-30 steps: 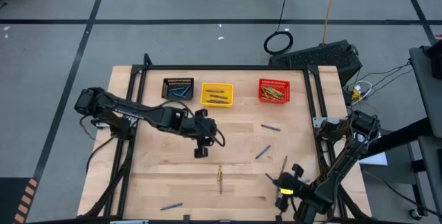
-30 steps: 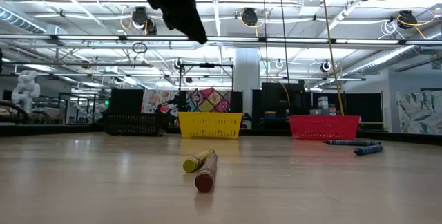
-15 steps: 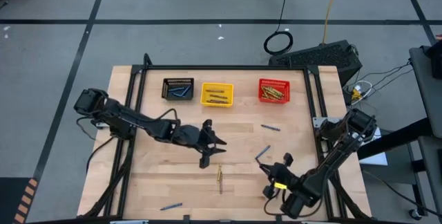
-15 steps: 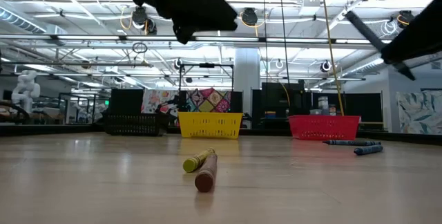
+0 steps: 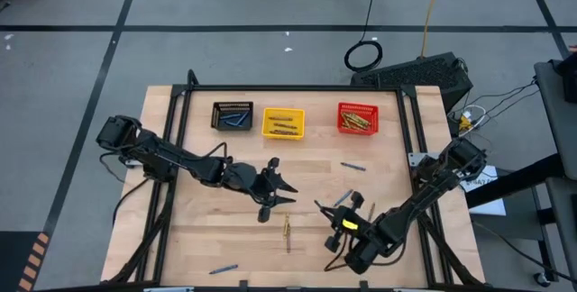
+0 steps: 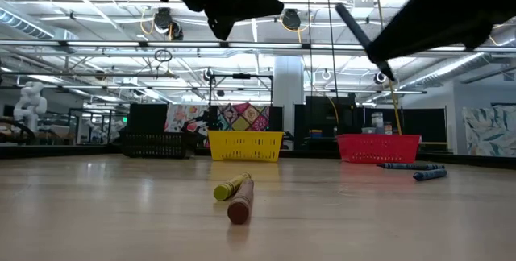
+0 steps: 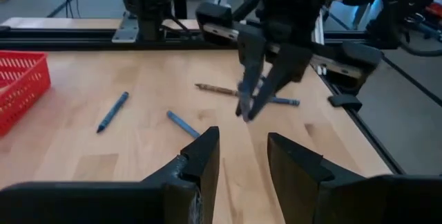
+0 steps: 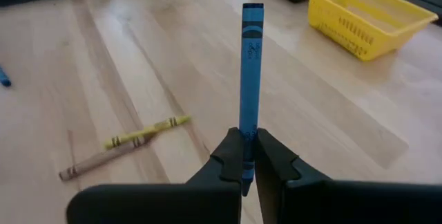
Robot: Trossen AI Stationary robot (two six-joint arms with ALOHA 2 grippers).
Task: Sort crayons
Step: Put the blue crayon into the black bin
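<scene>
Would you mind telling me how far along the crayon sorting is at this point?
Done: crayons already lie in the black basket, yellow basket and red basket. In hand: the right gripper grips a blue crayon. Left: loose crayons on the table; the left gripper hovers open.

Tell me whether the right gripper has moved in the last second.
Yes. The right gripper, shut on a blue crayon, has moved left, toward the yellow-and-brown crayon pair.

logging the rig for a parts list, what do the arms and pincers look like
Both arms are dark, jointed and slim, with black cables looping along the left arm. The right arm carries a yellow marking near its wrist. The left pincer has two thick black tapering fingers; the right pincer has matching black wedge-shaped fingers.
</scene>
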